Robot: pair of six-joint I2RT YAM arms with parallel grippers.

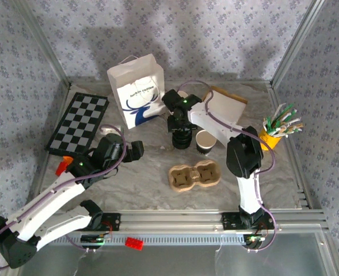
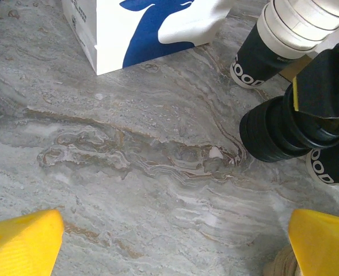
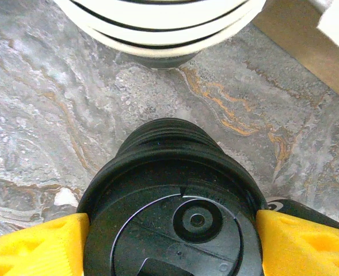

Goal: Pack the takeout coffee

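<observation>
We find the right end effector [image 3: 172, 244] positioned over the stack of black lids, which stands upright on the table [image 1: 140, 184], just beside an open cup [image 1: 205, 142]. Its yellow pads [image 3: 37, 244] sit against the top lid's rim on both sides, so we record it as closed on that lid at a wide spread. The left wrist view shows the stack's base on the table. A cup with more cups nested in it stands just behind it.

The left end effector [image 2: 175, 241] hovers well above the table, left of the cups, fingers spread fully and nothing between them.

The cardboard cup carrier [image 1: 193, 175] lies flat on the near side of the cups, apart from them. The white paper bag [image 1: 136, 92], marked with a blue deer, stands upright behind and to the left. A checkerboard [image 1: 77, 123] lies at far left.
</observation>
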